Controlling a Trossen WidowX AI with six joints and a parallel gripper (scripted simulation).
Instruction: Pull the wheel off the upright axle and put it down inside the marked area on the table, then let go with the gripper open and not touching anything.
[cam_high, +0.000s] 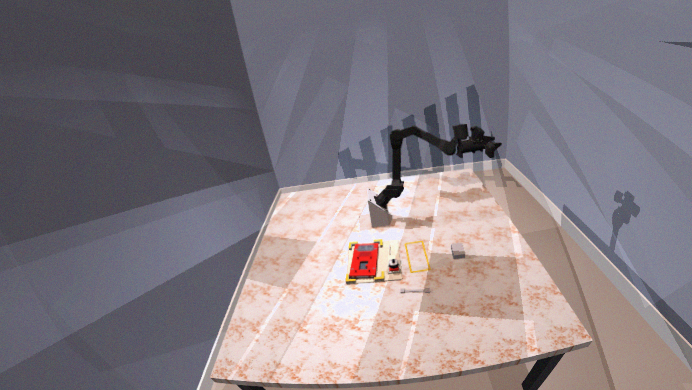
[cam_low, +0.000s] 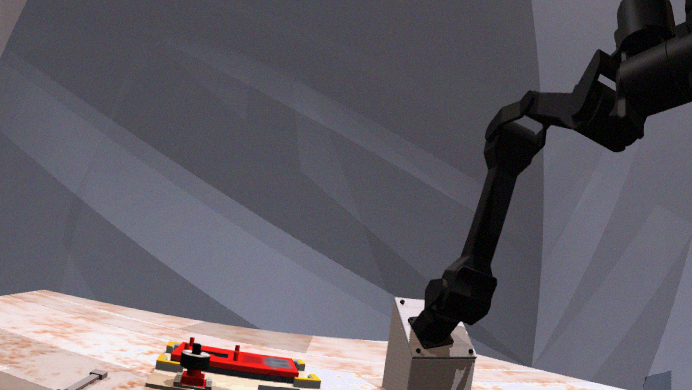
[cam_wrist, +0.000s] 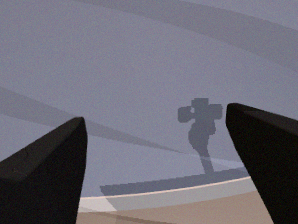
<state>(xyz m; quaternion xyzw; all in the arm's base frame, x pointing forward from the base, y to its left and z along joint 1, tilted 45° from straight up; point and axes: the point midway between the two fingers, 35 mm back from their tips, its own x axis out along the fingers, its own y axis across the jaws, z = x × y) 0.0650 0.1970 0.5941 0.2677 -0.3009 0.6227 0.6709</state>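
We see the wheel (cam_low: 195, 359), black, on its upright axle (cam_low: 196, 347), which stands on a small red block at the edge of a pale board (cam_high: 387, 260), far from our hand (cam_high: 492, 146) and well below it. On the same board, on the side of the wheel away from the hand, lies a red plate (cam_high: 363, 260) with yellow corners. On the other side of the wheel, toward the hand, we find the marked area (cam_high: 417, 256), a yellow outline on the counter (cam_high: 450, 320). A small grey block (cam_high: 458, 250) rests beyond that outline, and a thin grey rod (cam_high: 415, 290) lies on the counter near the board. Our hand is high in the air near the corner of the room, past the far edge of the counter. Its two dark fingers stand partly apart with nothing between them; between them we see the wall, a shadow on it, and below it a pale strip and brown floor. The arm rises from a grey wedge base (cam_low: 403, 345) on the counter.
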